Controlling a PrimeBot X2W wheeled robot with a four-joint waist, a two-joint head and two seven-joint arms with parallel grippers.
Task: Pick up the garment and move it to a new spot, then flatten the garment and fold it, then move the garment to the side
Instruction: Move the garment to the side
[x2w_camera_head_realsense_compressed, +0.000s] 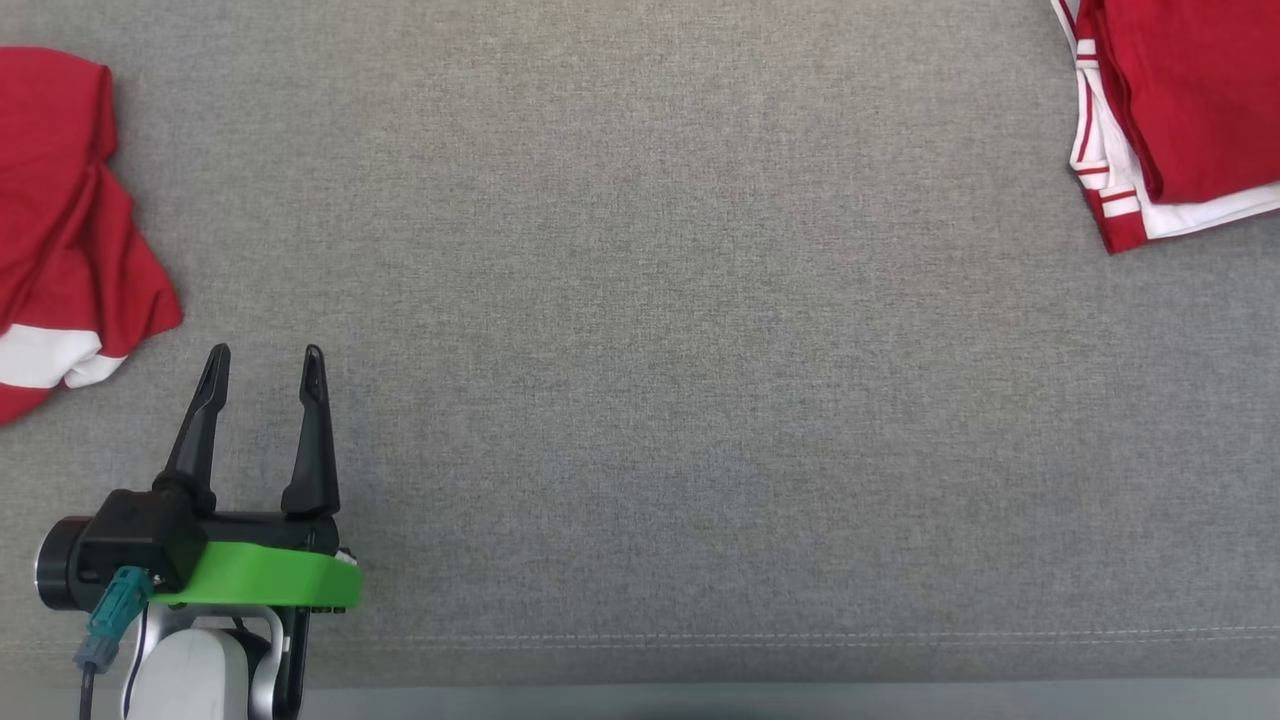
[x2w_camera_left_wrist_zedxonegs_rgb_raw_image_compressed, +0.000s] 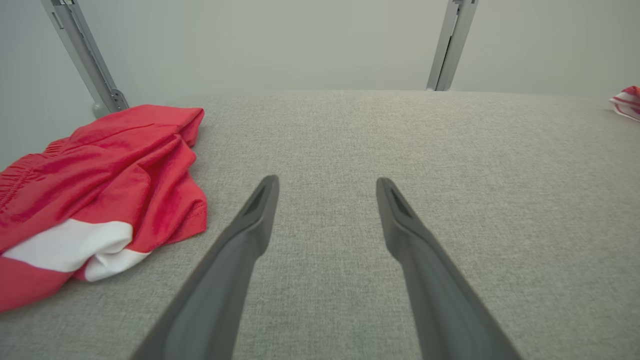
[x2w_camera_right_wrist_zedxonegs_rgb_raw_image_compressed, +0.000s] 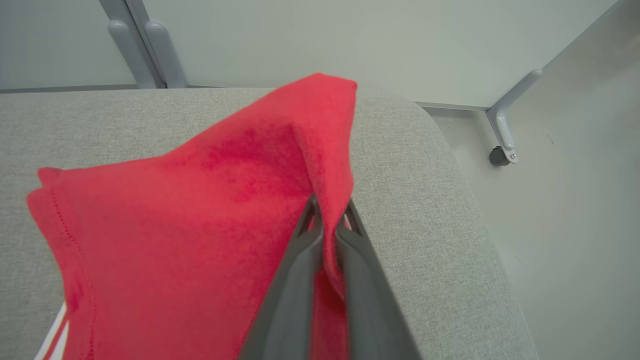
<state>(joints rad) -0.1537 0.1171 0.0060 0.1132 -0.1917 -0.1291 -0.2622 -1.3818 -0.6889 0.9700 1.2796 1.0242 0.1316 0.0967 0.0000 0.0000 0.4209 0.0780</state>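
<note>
Red garment (x2w_camera_head_realsense_compressed: 1190, 100) sits at the surface's (x2w_camera_head_realsense_compressed: 640, 300) far right corner, its cloth pinched by the right gripper (x2w_camera_right_wrist_zedxonegs_rgb_raw_image_compressed: 330, 212), probably for setting aside; left gripper (x2w_camera_head_realsense_compressed: 266, 355) hangs spread near the front left corner.

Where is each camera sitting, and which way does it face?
Head view: above, facing down on the grey table; left end effector open, lower left.
Left wrist view: low, facing along its fingers across the table to the wall; crumpled red garment at left.
Right wrist view: near the table's right corner; right end effector shut on the red-and-white garment.
Shared: head and left wrist both show that crumpled garment.
</note>
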